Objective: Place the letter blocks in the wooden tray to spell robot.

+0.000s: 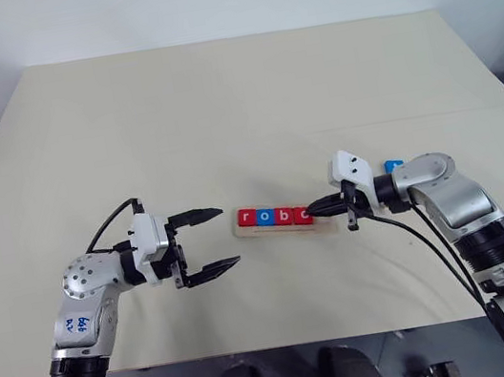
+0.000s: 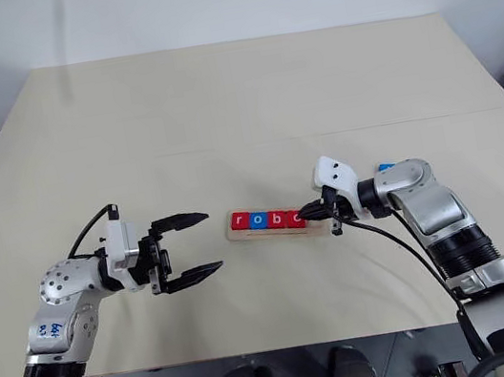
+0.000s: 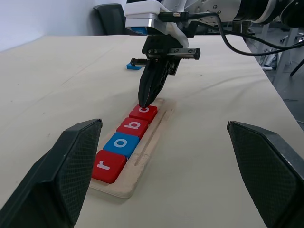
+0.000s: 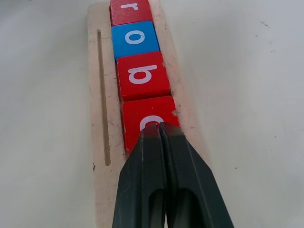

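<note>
On table, wooden tray (image 1: 283, 228) lying crosswise, four letter blocks (image 1: 275, 216) aboard

Right fingers (image 4: 164, 142) block wooden tray (image 1: 269, 231) right end; left side open.

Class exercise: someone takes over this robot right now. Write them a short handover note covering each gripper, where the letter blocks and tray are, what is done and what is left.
Left gripper: open, empty, hovering to the left of the wooden tray.
Right gripper: shut, holding nothing, tips pressing on the second o block at the tray's right end.
Done: r block, blue o block, b block and second o sit in a row in the tray.
Left: the last blue block lies on the table behind the right gripper; its letter is hidden. Pick it up and set it after the second o.
</note>
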### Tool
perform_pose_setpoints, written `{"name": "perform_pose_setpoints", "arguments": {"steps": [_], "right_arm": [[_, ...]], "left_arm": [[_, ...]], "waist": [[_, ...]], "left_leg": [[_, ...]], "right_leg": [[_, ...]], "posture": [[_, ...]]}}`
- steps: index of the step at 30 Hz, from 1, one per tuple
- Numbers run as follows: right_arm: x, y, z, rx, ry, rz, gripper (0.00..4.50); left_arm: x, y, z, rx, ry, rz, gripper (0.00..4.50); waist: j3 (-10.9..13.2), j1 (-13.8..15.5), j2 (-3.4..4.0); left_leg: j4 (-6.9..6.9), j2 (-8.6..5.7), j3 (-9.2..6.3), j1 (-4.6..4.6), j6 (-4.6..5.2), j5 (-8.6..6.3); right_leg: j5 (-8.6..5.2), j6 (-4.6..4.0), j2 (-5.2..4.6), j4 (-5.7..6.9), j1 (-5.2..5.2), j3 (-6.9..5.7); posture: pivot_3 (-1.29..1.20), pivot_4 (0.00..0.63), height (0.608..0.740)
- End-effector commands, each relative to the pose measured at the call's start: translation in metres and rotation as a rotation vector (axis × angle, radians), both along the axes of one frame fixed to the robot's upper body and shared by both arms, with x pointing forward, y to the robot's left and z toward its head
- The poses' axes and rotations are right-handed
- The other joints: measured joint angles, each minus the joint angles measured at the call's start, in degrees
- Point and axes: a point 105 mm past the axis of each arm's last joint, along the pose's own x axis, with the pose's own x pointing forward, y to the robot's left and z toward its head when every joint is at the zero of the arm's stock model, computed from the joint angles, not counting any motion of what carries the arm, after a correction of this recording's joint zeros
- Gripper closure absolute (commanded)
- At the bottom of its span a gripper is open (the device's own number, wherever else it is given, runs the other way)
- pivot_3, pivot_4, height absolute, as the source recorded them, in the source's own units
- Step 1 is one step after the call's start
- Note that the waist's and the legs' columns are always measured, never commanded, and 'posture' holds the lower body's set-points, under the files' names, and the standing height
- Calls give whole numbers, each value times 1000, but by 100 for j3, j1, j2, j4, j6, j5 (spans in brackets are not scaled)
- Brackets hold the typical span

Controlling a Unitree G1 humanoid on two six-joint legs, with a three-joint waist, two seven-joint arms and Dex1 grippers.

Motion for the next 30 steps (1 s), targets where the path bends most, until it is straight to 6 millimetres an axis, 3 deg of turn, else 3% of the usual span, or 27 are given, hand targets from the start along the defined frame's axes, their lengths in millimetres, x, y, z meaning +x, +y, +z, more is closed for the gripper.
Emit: {"name": "perform_pose_setpoints", "arguments": {"steps": [1,6,21,27,30], "right_arm": [[-1,-10,11,-7,-26,-5,4448],[0,-17,7,-31,-18,-21,4448],[-1,-5,4,-3,-21,-9,4448],[-1,-25,19,34,-78,-94,4448],[-9,-48,31,90,-110,-188,3886]], "left_arm": [[-2,0,7,-12,-35,-2,0],[-1,-1,8,-12,-37,-3,0],[1,0,9,-11,-44,5,0],[2,-2,8,-13,-38,-5,0],[3,-3,7,-15,-33,-13,0]], "waist": [[0,3,0],[0,-1,0],[0,5,0],[0,14,0],[0,39,0]], "left_leg": [[0,0,0,0,0,0],[0,0,1,0,0,0],[0,-1,1,-1,0,0],[0,-1,0,-2,0,0],[0,-1,-2,-3,0,0]], "right_leg": [[0,0,0,0,0,0],[0,0,0,-1,0,0],[0,0,0,-1,0,0],[0,0,0,-2,0,0],[0,0,-1,-4,0,-1]], "posture": [[0,150,740],[0,150,740],[0,150,740],[0,150,740],[0,150,740]]}}
